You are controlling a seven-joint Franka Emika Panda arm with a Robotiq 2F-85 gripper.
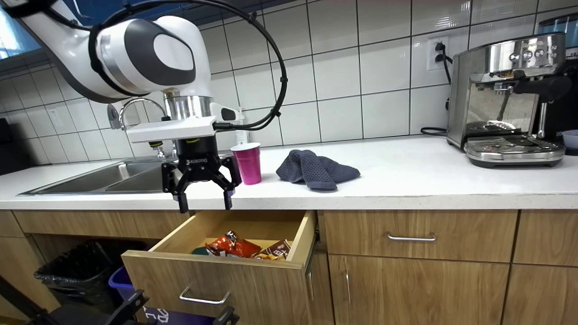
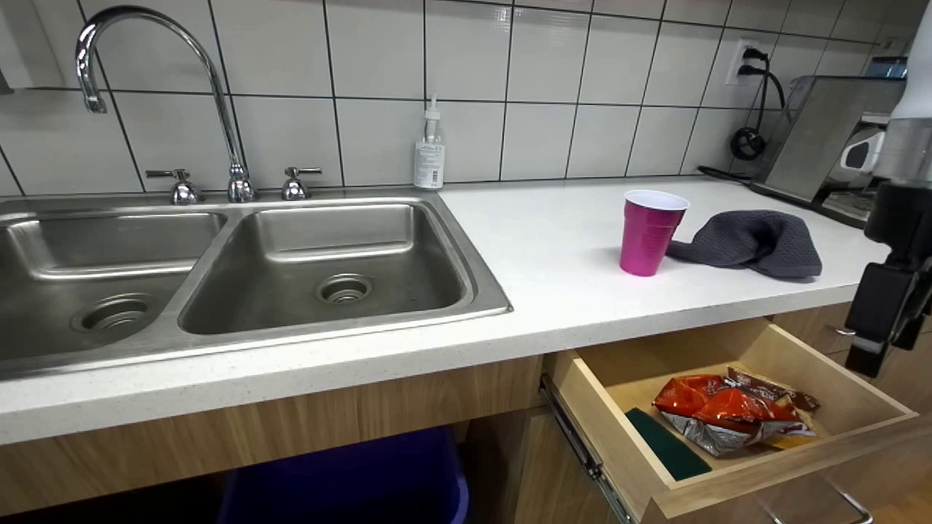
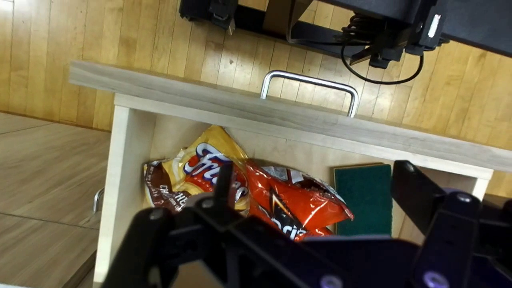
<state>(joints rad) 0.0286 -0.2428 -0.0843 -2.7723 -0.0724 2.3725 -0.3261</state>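
Nearest in the wrist view, the dark gripper (image 3: 316,176) stood with fingers spread wide over the open drawer (image 3: 240,106), hiding part of a shiny, crinkled red chip bag (image 3: 308,203) inside. Its lettering was cut short; touching it, a yellow-and-brown Fritos bag (image 3: 196,168) was partly blocked too.

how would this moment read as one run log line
gripper: open, empty, above drawer | drawer: open, holds Fritos bag, red chip bag, green item | counter: pink cup, dark cloth
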